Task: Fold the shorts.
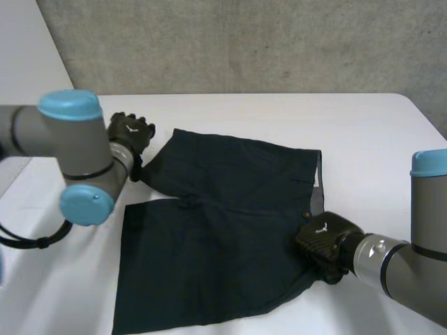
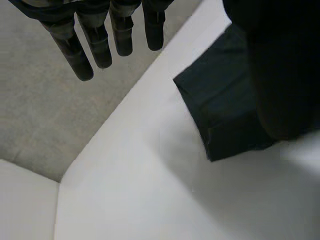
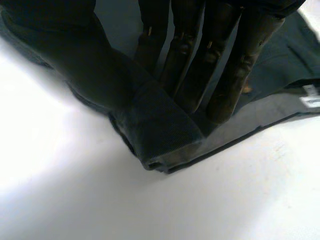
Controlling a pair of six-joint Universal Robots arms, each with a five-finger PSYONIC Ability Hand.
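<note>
The left hand [image 1: 130, 131] is hovering released, fingers straight, just beside a leg corner of the dark shorts [image 1: 216, 237], which are lying spread between both hands with bare counter [image 1: 279, 112] around. The right hand [image 1: 323, 241] is pinching their waistband edge, its thumb blending into the cloth.
</note>
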